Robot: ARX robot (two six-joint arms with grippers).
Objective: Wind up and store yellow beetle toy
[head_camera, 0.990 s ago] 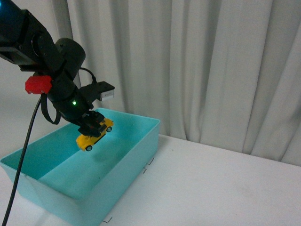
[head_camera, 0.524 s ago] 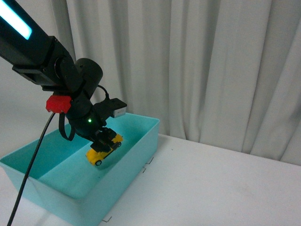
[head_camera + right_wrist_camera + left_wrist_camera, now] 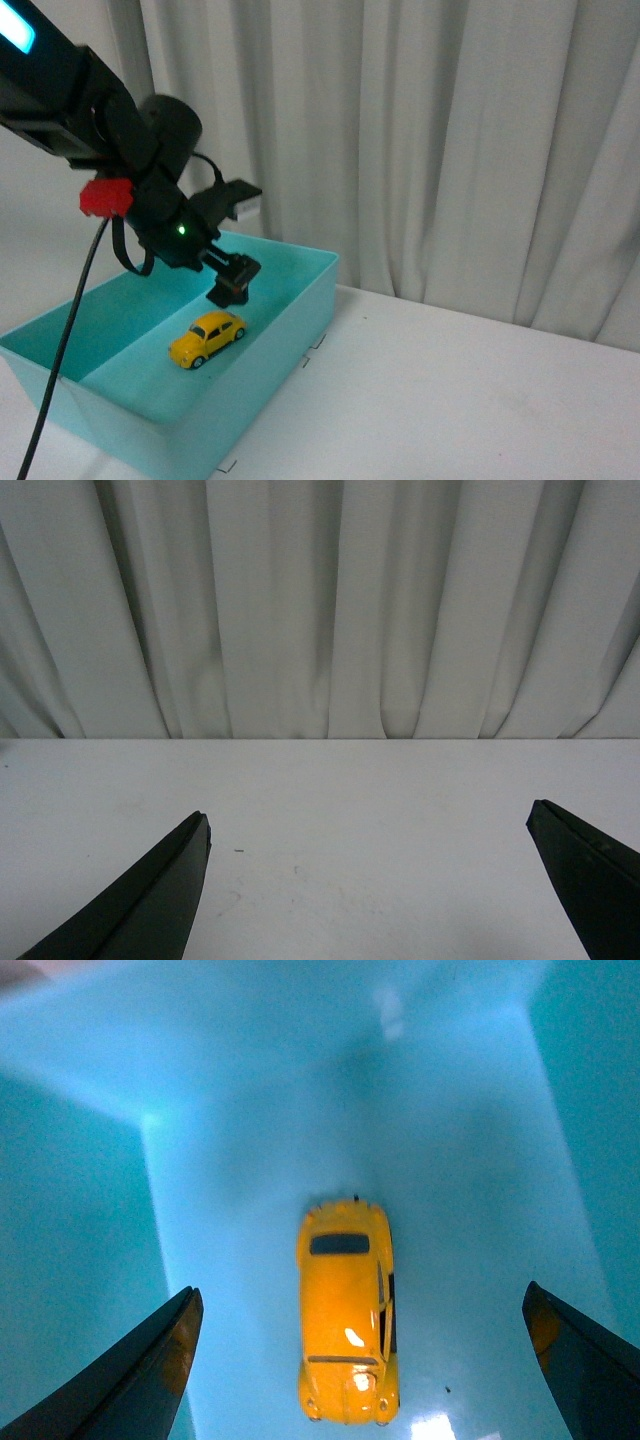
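The yellow beetle toy [image 3: 206, 338] rests on its wheels on the floor of the turquoise bin [image 3: 290, 330]. In the left wrist view the toy [image 3: 346, 1315] lies between my two spread fingers, clear of both. My left gripper [image 3: 230, 283] hangs open just above the toy, inside the bin's rim, holding nothing. My right gripper [image 3: 370, 880] is open and empty over the bare white table [image 3: 330, 810]; it does not show in the front view.
The bin stands at the table's left side, its near corner at the front edge. White table [image 3: 450, 390] stretches right of it. A white curtain [image 3: 420, 140] hangs behind. A black cable [image 3: 55, 330] drops from my left arm in front of the bin.
My left gripper lowered the toy into the bin, then opened and rose a little. The toy now sits free on the bin floor.
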